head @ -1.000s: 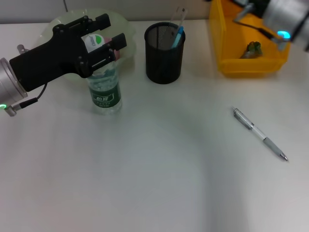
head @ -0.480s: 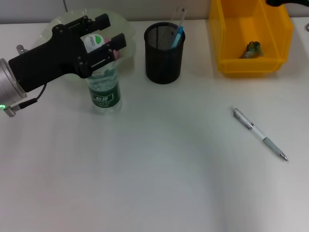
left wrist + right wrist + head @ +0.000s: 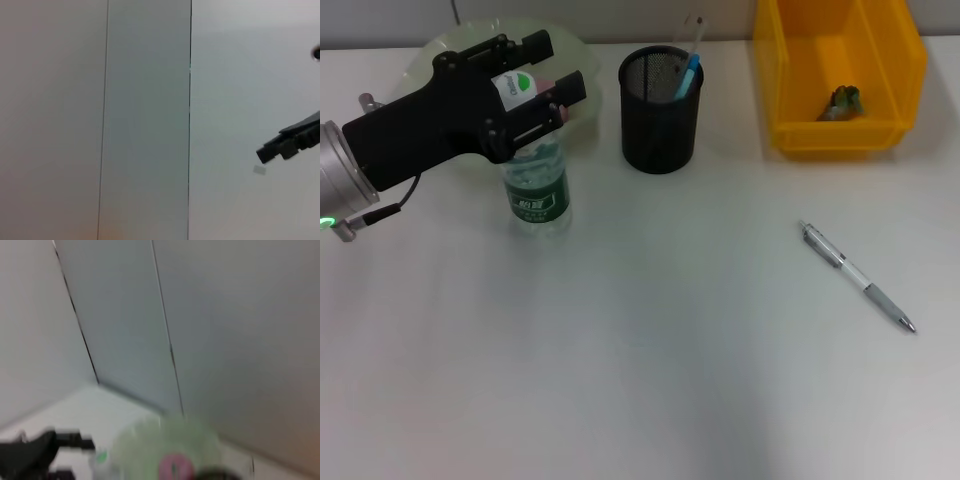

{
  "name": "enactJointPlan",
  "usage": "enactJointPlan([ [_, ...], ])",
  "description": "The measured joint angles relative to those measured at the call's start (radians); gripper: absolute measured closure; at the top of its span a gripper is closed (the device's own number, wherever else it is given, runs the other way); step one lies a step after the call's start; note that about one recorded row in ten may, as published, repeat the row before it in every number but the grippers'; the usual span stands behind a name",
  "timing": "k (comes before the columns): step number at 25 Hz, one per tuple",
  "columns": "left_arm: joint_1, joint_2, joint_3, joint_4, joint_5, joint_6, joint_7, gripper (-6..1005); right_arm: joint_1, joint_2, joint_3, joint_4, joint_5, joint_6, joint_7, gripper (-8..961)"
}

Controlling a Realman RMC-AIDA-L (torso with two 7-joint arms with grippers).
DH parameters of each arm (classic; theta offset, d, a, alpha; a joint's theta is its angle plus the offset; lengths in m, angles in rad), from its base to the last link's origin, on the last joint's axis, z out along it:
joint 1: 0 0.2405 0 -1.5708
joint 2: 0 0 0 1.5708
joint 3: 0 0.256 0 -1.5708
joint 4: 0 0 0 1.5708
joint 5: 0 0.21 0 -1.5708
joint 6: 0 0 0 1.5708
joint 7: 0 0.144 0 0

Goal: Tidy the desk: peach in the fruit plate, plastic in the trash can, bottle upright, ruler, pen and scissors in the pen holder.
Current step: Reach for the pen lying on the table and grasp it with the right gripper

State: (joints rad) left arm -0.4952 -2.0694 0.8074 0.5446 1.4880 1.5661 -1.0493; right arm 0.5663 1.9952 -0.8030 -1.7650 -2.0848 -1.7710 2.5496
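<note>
On the surface [image 3: 640, 380], one water bottle [image 3: 535, 185], one black mesh pen holder [image 3: 661, 110], one yellow bin [image 3: 835, 75], one green plate [image 3: 440, 50] and one loose pen [image 3: 858, 276] are counted. One claw [image 3: 535, 78] is seen.

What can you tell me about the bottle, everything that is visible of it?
The bottle is clear plastic with a green label low on its body. It stands upright on the white desk, at the near edge of the pale green plate and left of the black mesh holder. Its white cap shows between the fingers of the left gripper, which straddle the neck; whether they touch it is unclear.
</note>
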Motion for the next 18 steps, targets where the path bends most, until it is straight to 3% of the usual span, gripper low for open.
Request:
enactJointPlan([
  [2,0.0,0.0,0.001,0.0,0.001,0.001,0.0,412,0.082,-0.024,-0.001,0.013,-0.096,-0.113,0.082,483],
  [5,0.002,0.0,0.003,0.0,0.001,0.002,0.0,412,0.199,-0.039,-0.021,0.068,-0.272,-0.253,0.154,483],
  [8,0.008,0.0,0.002,0.0,0.001,0.002,0.001,412,0.225,-0.036,-0.051,0.098,-0.343,-0.273,0.161,483],
  [13,0.019,0.0,0.003,0.0,0.002,0.008,0.0,413,0.244,-0.033,-0.13,0.254,-0.419,-0.262,0.164,484],
  [18,0.03,0.0,0.015,-0.001,0.001,0.019,0.0,413,0.253,-0.004,-0.168,0.395,-0.52,-0.197,0.138,484],
])
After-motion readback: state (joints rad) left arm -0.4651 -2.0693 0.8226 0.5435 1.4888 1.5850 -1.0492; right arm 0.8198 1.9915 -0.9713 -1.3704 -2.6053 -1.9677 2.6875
